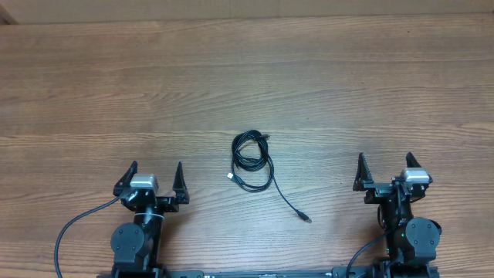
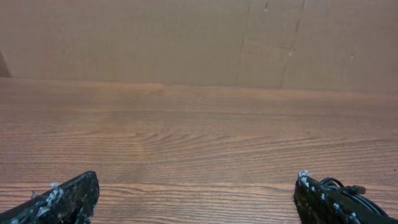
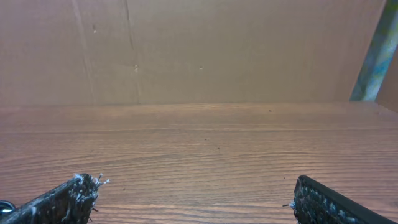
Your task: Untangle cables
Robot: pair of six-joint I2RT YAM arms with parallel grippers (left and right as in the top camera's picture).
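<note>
The cables [image 1: 252,161] lie as a black coiled tangle in the middle of the wooden table, with one loose end trailing to a small plug [image 1: 306,219] toward the front right and a silver plug [image 1: 231,177] at the coil's left. My left gripper [image 1: 153,171] stands open at the front left, well apart from the coil. My right gripper [image 1: 387,163] stands open at the front right, also apart. In the left wrist view a bit of the cables [image 2: 348,188] peeks out behind the right finger [image 2: 320,199]. Nothing lies between either pair of fingers.
The wooden table [image 1: 247,85] stretches back to a cardboard wall [image 2: 199,37]. A thicker black arm wire [image 1: 73,228] loops beside the left arm base. A blue-green strip shows through a gap in the cardboard at the far right in the right wrist view.
</note>
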